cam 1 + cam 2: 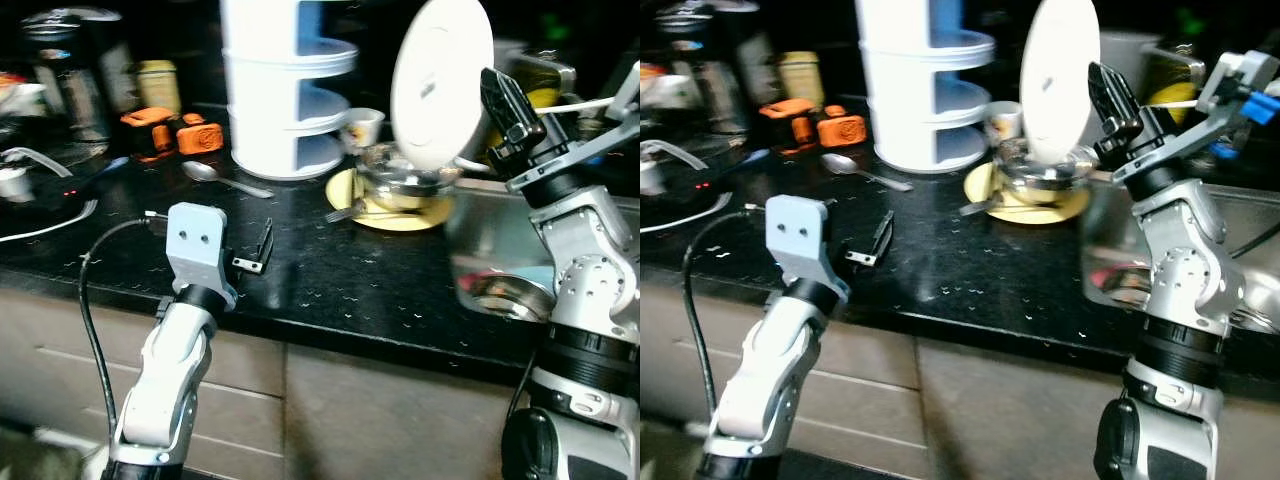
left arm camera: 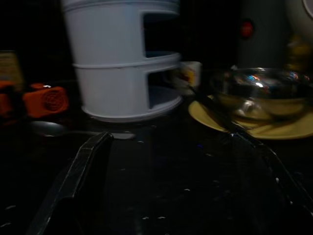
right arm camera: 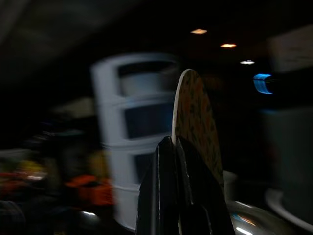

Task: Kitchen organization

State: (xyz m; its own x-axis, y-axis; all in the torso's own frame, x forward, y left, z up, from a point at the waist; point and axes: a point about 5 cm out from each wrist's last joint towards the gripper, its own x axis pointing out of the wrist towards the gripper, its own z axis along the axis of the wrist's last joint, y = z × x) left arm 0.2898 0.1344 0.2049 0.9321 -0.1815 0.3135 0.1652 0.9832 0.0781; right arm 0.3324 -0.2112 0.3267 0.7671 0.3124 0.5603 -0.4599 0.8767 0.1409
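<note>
Right end effector (image 1: 500,105) grips a white plate (image 1: 442,80) above a steel bowl (image 1: 408,180) on a yellow plate (image 1: 395,212).

Right hand (image 1: 497,118) grips white plate (image 1: 441,80) upright — above steel bowl (image 1: 405,180).

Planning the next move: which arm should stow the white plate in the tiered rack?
Right. Its gripper is shut on the white plate, lifted beside the rack; the left gripper hovers low over the counter.

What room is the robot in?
Most likely a kitchen. There is a dark countertop with a sink set into it, a spoon, and a white plate held upright in the robot's right hand.
</note>
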